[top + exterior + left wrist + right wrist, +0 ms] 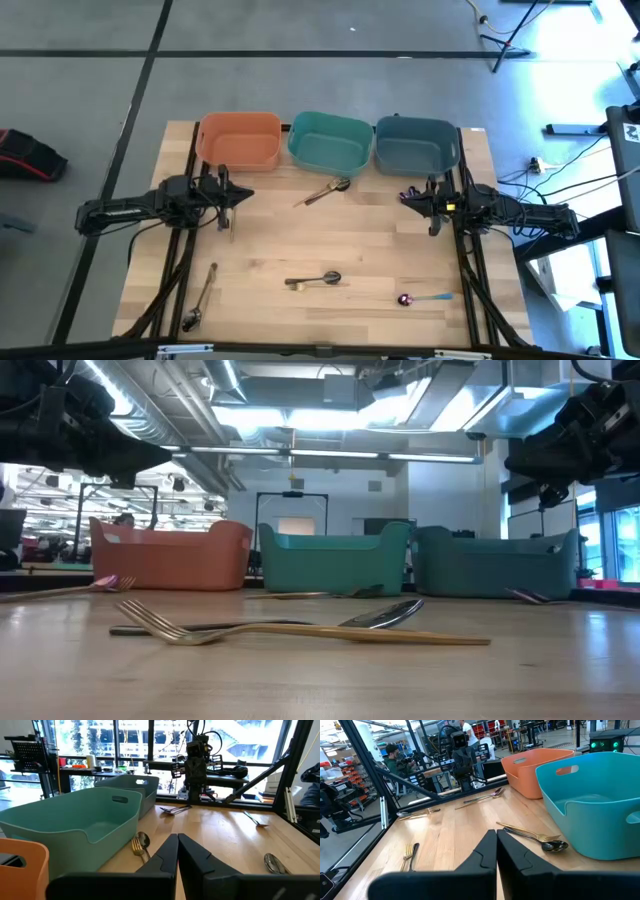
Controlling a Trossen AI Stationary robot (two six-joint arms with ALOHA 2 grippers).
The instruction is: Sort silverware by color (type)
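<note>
**Two idle arms over a tabletop scattered with silverware**

A pale wooden tabletop [380, 250] seen from above carries three plastic bins in a row along its far edge: an orange bin [239, 140], a teal bin [330, 143] and a blue-grey bin [417, 145].

The left pincer [243, 196] hangs just in front of the orange bin, pointing toward the middle of the tabletop. Its own wrist camera shows its two dark fingers [165, 860] pressed together at the tips, holding nothing.

The right pincer [408, 197] hangs just in front of the blue-grey bin, facing the left one across the tabletop. Its fingers [487, 852] are likewise closed tip to tip and empty.

Between the two pincers, close in front of the teal bin, a gold fork and a dark spoon [325, 192] lie together. A purple-blue fork and spoon [174, 809] lie on the tabletop just under the right pincer. A gold piece and a purple-blue piece lie just below the left pincer.

Nearer the front edge, well away from both pincers, a gold fork crosses a dark spoon [315, 281]. To the right-pincer side of it lies a purple-blue spoon [423, 297]. At the front corner on the left-pincer side lie a gold piece and a dark spoon [200, 298].
</note>
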